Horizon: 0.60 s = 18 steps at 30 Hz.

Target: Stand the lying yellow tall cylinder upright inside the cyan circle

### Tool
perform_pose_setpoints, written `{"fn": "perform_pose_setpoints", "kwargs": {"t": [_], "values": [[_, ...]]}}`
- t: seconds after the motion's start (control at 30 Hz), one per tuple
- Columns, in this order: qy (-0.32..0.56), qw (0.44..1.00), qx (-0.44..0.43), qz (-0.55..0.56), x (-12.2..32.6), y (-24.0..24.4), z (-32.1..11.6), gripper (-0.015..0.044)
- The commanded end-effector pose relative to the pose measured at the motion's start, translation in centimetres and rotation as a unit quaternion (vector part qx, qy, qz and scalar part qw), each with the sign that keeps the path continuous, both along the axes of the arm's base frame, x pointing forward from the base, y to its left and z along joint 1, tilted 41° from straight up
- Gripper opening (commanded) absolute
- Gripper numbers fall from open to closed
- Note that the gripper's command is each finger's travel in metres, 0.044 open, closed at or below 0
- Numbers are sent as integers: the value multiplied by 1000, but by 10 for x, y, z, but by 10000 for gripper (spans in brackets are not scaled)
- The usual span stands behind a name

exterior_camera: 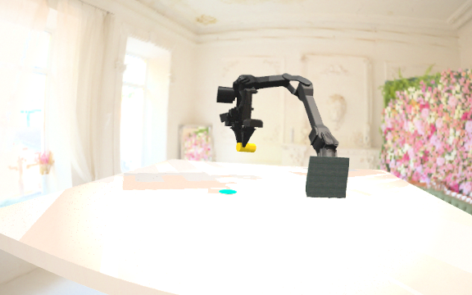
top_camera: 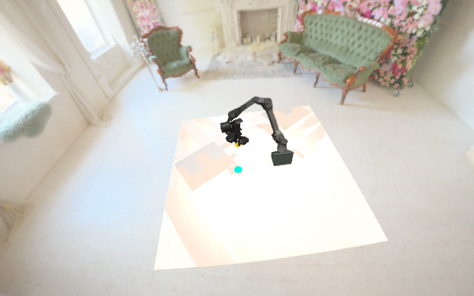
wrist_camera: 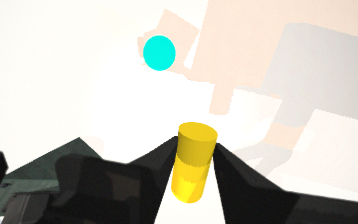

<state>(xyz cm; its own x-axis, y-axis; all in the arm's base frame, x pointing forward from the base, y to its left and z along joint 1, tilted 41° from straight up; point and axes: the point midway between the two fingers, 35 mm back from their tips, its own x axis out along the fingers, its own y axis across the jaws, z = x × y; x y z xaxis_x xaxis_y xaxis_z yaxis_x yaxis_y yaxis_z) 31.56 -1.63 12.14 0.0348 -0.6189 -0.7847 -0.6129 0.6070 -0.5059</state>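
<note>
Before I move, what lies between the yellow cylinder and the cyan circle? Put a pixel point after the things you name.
No object: only patterned tabletop (wrist_camera: 250, 50) separates the held yellow cylinder (wrist_camera: 195, 155) from the cyan circle (wrist_camera: 159, 53), as the wrist view shows.

The pale desk (top_camera: 286, 214) (exterior_camera: 236, 242) (wrist_camera: 100, 95), patched with peach and grey, directly carries a flat cyan circle (top_camera: 238, 169) (exterior_camera: 228, 192) (wrist_camera: 159, 53), near the centre of the top frame, and the arm's dark base (top_camera: 282, 159) (exterior_camera: 327, 177) (wrist_camera: 75, 155), right of centre there.

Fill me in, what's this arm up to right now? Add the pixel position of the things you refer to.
The black arm (top_camera: 271, 115) (exterior_camera: 314, 111) is holding the yellow cylinder (top_camera: 237, 145) (exterior_camera: 251, 147) (wrist_camera: 194, 160) in its hand (top_camera: 237, 144) (exterior_camera: 244, 146) (wrist_camera: 195, 143), up off the table (top_camera: 286, 214) (exterior_camera: 236, 246) (wrist_camera: 40, 75). The cylinder lies roughly sideways between the fingers. The cyan circle (top_camera: 238, 169) (exterior_camera: 228, 192) (wrist_camera: 159, 53), where it should end up standing, has nothing on it. So the carrying over, uprighting, setting down and letting go all remain to be done.
</note>
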Motion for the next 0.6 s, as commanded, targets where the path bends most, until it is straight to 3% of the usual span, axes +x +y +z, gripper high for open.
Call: {"fn": "perform_pose_setpoints", "kwargs": {"t": [0.0,0.57], "values": [[12,1000,2,15,4,8,-5,105],[84,992,-6,94,18,47,-36,105]]}}
